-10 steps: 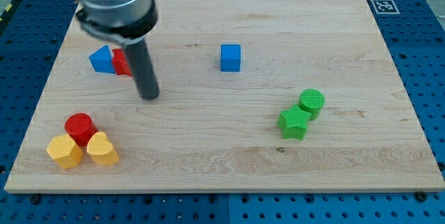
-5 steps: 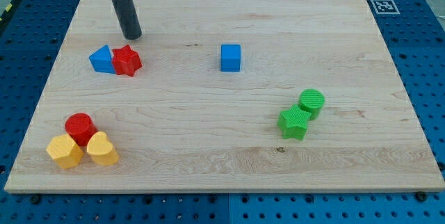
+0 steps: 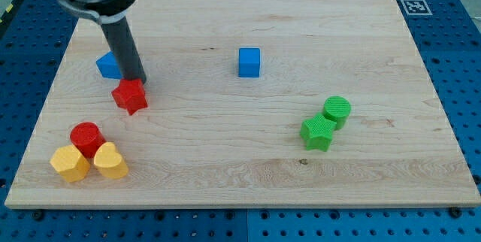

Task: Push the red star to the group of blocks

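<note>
The red star lies at the board's left, below a blue triangle block that my rod partly hides. My tip rests right at the star's upper edge, touching or nearly touching it. The group of blocks sits at the lower left: a red cylinder, a yellow hexagon and a yellow heart-like block, all close together. The star is a short way above and to the right of the red cylinder.
A blue cube stands at the upper middle. A green star and a green cylinder touch each other at the right. A marker tag is at the board's top right corner.
My tip moved level from just beyond the red star and pushed it toward the view's bottom, away from the blue triangle and closer to the group at lower left.
</note>
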Robot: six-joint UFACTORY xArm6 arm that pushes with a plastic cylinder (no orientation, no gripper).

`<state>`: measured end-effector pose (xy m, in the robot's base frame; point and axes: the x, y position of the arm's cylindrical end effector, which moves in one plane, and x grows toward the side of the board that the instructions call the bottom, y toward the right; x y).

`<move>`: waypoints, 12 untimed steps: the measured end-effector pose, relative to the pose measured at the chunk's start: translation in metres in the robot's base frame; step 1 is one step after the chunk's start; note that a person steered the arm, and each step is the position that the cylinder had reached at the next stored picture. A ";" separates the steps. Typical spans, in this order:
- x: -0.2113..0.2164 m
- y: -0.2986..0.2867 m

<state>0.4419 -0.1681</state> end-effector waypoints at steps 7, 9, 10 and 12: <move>0.029 0.052; 0.047 0.029; 0.068 0.029; 0.047 0.039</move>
